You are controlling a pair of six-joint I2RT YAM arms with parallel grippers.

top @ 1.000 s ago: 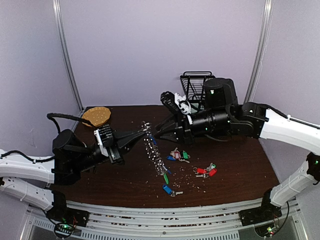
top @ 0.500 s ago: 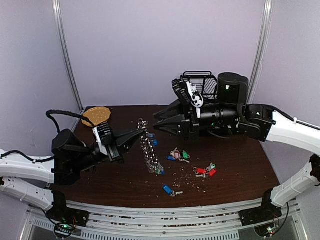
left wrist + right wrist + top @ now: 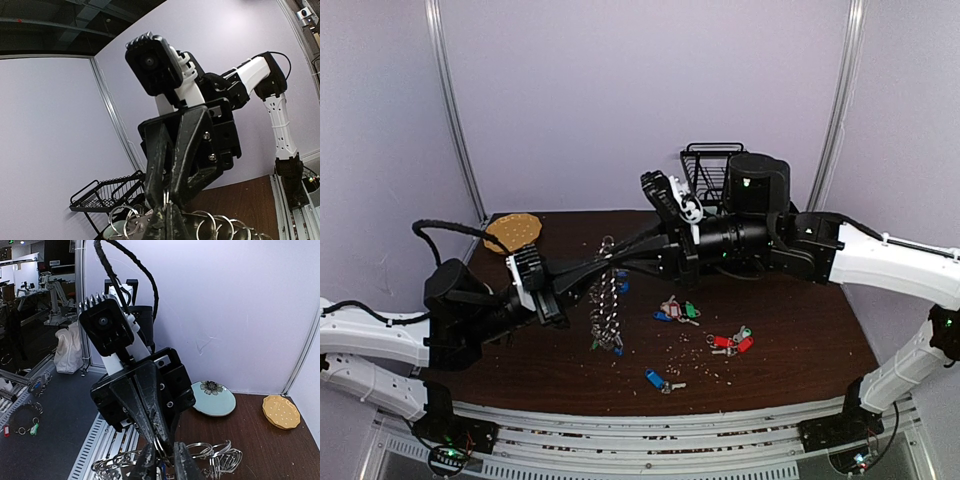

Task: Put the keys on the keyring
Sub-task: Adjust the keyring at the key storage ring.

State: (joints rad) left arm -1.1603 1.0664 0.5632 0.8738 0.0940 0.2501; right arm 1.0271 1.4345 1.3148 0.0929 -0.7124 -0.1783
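Left arm: reaching in from left of keyring [image 3: 606, 305], forearm low and tilted slightly up toward its top end.
Left gripper [image 3: 598, 266]: jaws clenched on a ring at keyring's top.
Right arm: stretched in from right of keyring, forearm about level above table [image 3: 790, 320], wrist camera uppermost.
Right gripper [image 3: 620, 258]: nose to nose with left gripper at keyring's top. Fingers [image 3: 148, 461] narrowly apart with rings between them. Clamped or only around the rings, cannot tell.
Keyring: hanging from the meeting gripper tips as a doubled chain of silver rings, bits of blue among them. Lower end at or just above table, contact not clear.
Keys [image 3: 675, 309]: three loose lots on table, all right of keyring. Pink, green and blue cluster nearest. Red and green cluster farther right. Single blue-tagged key right of keyring's lower end, nearer the arm bases.
Table: dark brown wood, pale crumbs scattered mostly right of keyring.
Coaster [image 3: 513, 232]: round, cork-coloured, behind and left of keyring at the far corner.
Plate [image 3: 214, 399]: pale blue-green with a dark flower, in right wrist view beyond keyring, near coaster.
Basket [image 3: 705, 165]: black wire, behind and right of keyring, partly hidden by right arm.
Room: pale lilac walls, two slim metal poles, slotted metal rail along table's near edge.
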